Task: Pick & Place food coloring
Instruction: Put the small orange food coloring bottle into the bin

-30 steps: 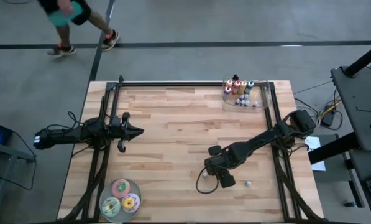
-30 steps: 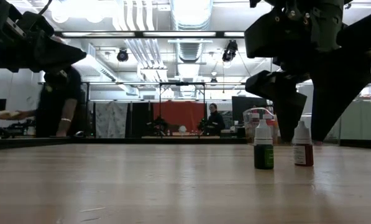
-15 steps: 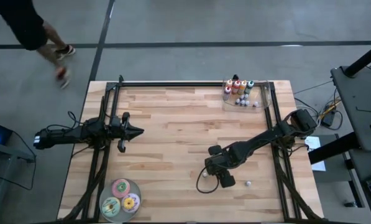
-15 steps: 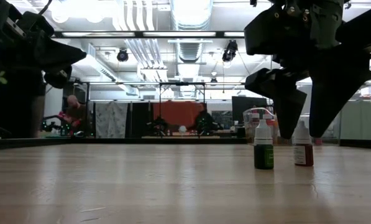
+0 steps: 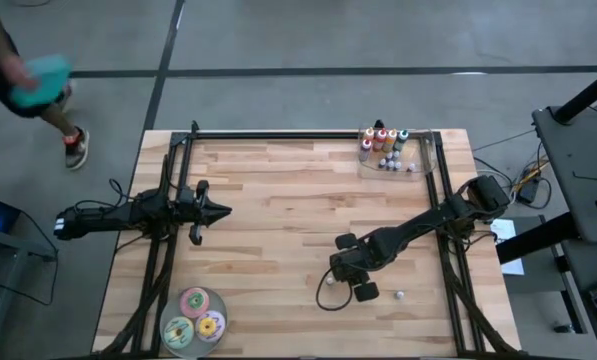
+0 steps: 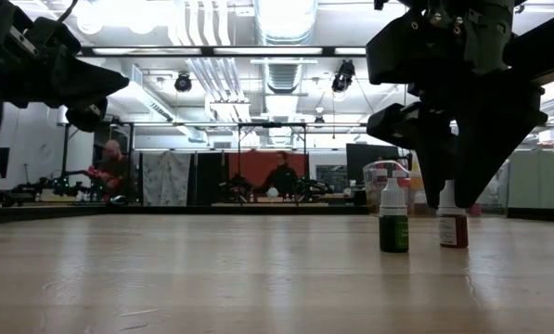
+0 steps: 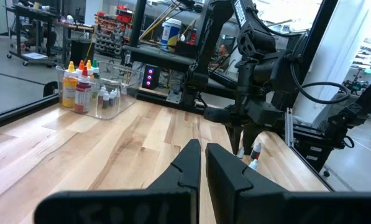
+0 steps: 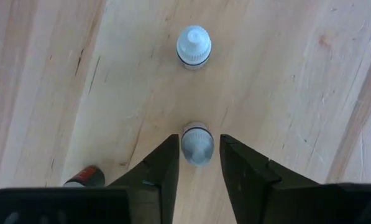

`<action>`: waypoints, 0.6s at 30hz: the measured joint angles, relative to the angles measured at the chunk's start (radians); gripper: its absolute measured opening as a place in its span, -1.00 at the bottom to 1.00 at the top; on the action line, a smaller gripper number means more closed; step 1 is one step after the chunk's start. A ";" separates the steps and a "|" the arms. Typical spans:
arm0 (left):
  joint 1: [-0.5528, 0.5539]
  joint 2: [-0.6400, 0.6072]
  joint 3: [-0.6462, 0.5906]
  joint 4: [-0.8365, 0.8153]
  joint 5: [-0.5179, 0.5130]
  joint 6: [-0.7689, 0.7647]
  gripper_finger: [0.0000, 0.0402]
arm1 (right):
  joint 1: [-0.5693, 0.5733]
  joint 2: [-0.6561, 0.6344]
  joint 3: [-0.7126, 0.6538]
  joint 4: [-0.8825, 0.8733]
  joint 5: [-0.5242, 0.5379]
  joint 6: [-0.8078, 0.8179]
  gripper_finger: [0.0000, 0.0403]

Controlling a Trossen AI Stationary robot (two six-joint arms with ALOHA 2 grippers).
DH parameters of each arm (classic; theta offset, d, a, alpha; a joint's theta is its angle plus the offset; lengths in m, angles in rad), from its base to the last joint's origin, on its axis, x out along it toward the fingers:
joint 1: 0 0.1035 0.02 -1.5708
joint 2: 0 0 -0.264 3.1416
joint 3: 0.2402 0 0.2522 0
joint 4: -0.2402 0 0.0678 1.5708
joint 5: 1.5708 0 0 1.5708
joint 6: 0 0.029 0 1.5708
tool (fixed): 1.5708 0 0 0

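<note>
Three tiny food coloring bottles are on the wooden table (image 5: 278,240). One is dark red (image 6: 452,228) and one is green (image 6: 393,230), both with pale caps. My right gripper (image 8: 198,138) points steeply down over the red bottle (image 8: 197,146). Its open fingers stand close on either side of the cap, with slivers of gap showing. Another bottle (image 8: 193,46) stands just beyond. My left gripper (image 5: 223,211) waits level at the table's left, shut and with nothing in it.
A clear bin (image 5: 393,150) with several more bottles sits at the far right corner. Three flat round discs (image 5: 193,315) lie near the front left. Black frame rails (image 5: 308,133) run along the far edge and both sides. A person walks on the floor beyond the far left corner.
My right gripper has stayed over the red bottle, and its fingers have drawn in from a wide gap to a narrow one around the cap. The bottles are where they were.
</note>
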 joint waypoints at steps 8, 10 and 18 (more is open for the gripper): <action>0.000 0.000 0.000 0.000 0.000 0.000 -1.00 | 0.000 0.000 0.000 0.002 0.000 0.000 -0.63; 0.000 0.000 0.000 0.000 0.000 0.000 -1.00 | 0.000 0.000 0.000 0.004 -0.001 0.000 -0.68; 0.000 0.000 0.000 0.000 0.000 0.000 -1.00 | 0.000 -0.010 0.005 -0.010 -0.003 0.011 -0.74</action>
